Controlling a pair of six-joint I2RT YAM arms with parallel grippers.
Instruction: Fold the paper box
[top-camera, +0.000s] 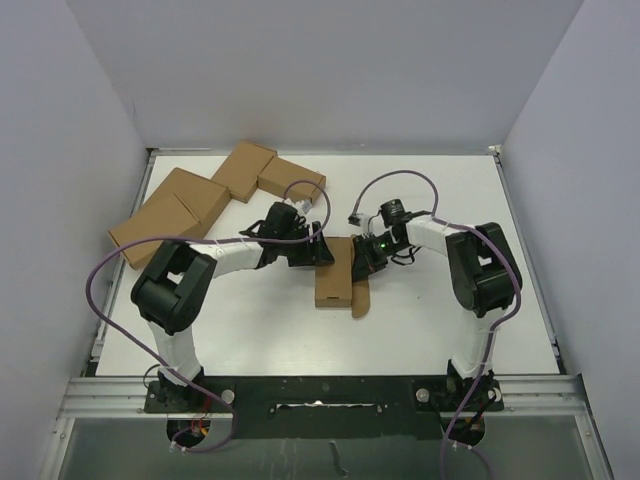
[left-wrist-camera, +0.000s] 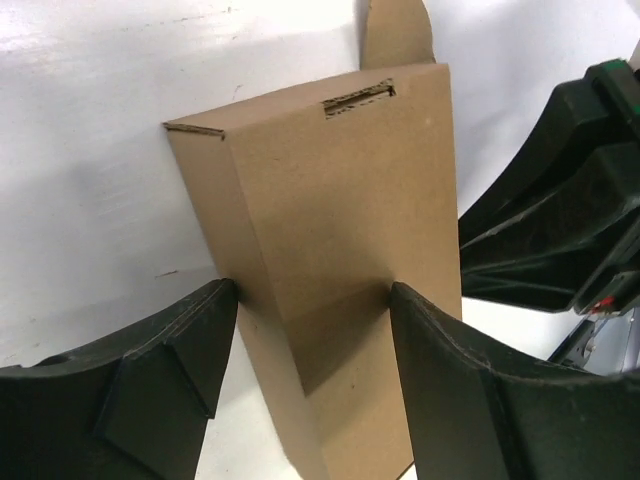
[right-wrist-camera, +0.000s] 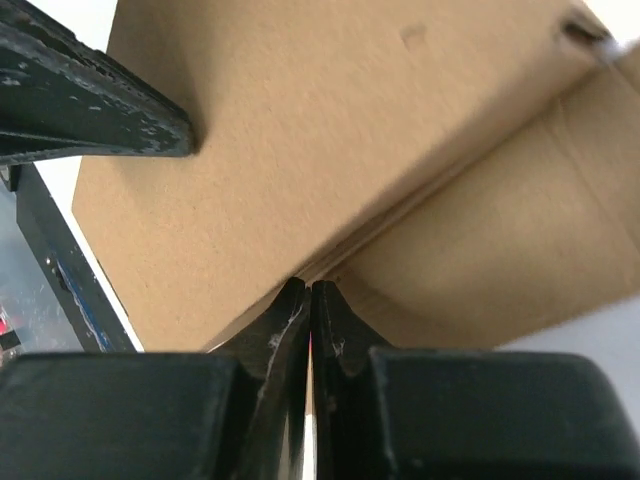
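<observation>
White table: left gripper pressed on the paper box, right gripper clenched at its crease; pushing harder likely risked crushing it.

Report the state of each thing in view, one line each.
paper box: formed into a carton, lying flat, one flap open
left gripper: part open on paper box sides
right gripper: shut, tips at the box's crease
four cartons: closed, lying flat, clustered
</observation>
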